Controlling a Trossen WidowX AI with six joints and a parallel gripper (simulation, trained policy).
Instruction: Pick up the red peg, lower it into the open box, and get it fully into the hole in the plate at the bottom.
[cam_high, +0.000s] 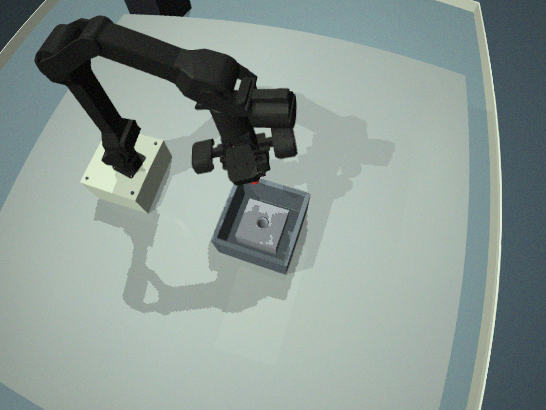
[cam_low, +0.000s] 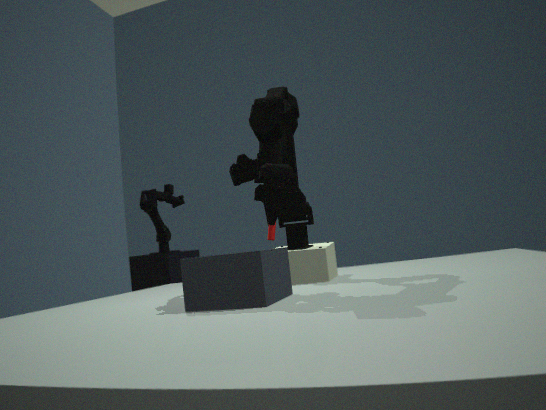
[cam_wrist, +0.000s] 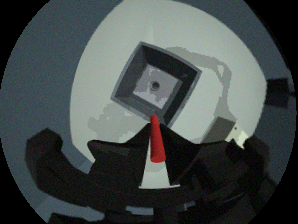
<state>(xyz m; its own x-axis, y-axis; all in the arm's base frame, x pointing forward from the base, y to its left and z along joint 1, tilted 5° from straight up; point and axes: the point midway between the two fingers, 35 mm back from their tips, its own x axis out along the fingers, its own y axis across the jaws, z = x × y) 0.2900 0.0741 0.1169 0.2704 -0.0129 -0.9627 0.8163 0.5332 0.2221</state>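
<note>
The red peg (cam_high: 255, 182) (cam_low: 271, 232) (cam_wrist: 157, 145) is held between the fingers, its lower end pointing down with a slight tilt. My gripper (cam_high: 253, 178) (cam_low: 271, 223) (cam_wrist: 154, 126) is shut on it. The peg's lower end is higher than the rim of the open grey box (cam_high: 250, 260) (cam_low: 225, 282) (cam_wrist: 125, 70) and shows by the box's arm-side edge in the top view. The pale plate (cam_high: 256, 237) (cam_wrist: 145, 87) lies at the box's bottom, with a round hole (cam_high: 262, 223) (cam_wrist: 155, 85) in its middle. The fingers hide part of the peg in the top and exterior views.
The arm's cream base block (cam_high: 112, 185) (cam_low: 312, 265) (cam_wrist: 220, 130) stands beyond the box from the exterior view. A second dark arm (cam_low: 161, 225) stands on a dark block farther back. The arm casts shadows over the table (cam_high: 375, 280).
</note>
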